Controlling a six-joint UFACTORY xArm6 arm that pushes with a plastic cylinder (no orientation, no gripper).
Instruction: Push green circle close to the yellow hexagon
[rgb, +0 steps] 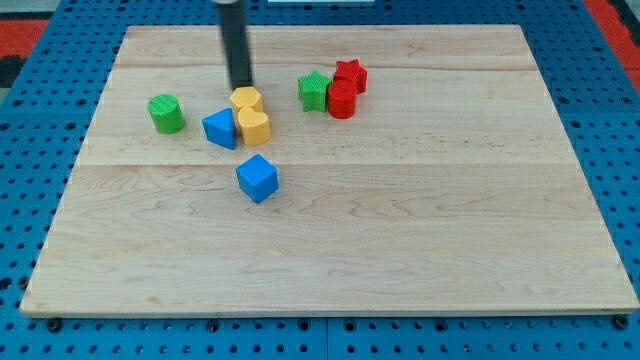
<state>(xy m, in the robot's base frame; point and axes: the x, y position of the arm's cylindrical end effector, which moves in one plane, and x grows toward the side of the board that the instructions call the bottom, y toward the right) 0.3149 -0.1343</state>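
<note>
Sitting on wooden board (400, 250): cluster at view's top centre, green circle (166, 113) alone, well apart to view's left of yellow hexagon (246, 99). Hexagon touching yellow block (254, 127) below, blue block (221, 128) just beside. Blue cube (257, 178) lower. Green star (314, 91), red cylinder (341, 99), red star (351, 74) to view's right.

Best approach, probably: swing round to circle's far left side, push straight toward view's right, slow near hexagon, avoid clipping blue block.

Rod upright, my tip (241, 87) just above hexagon, touching or nearly. No jaws on this rig, bare rod only.
</note>
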